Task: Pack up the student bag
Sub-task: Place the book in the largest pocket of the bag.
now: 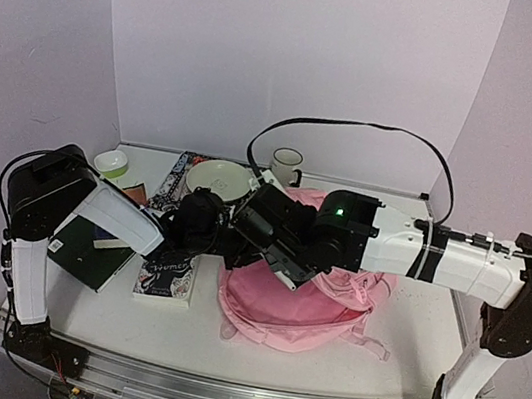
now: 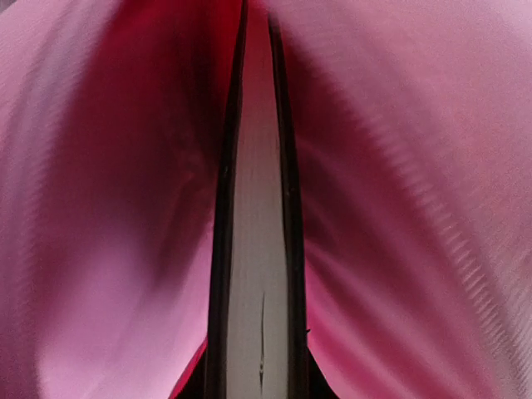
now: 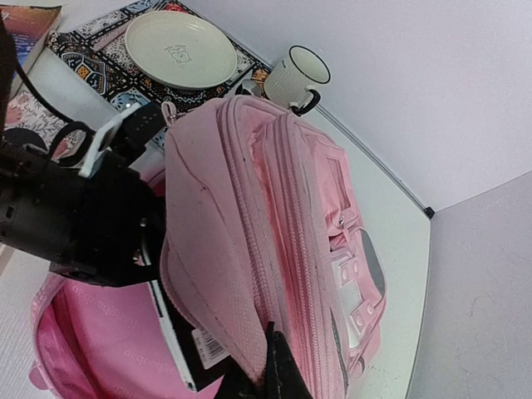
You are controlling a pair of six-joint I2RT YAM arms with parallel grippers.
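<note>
White desk [image 1: 428,326], pink bag [image 1: 289,310] lying mid-right: right claw [image 3: 278,366] clenches its rim, holding the mouth open so left claw [image 3: 145,249], grasping a book [image 2: 258,274], can slide it inside.

On the white counter [image 1: 404,353]: pink student bag [image 1: 299,311], white mug [image 1: 287,165], patterned mat [image 1: 178,167], small green-rimmed bowl [image 1: 109,165], paperback [image 1: 164,280], possibly a dark notebook [image 1: 85,252] at left.
</note>
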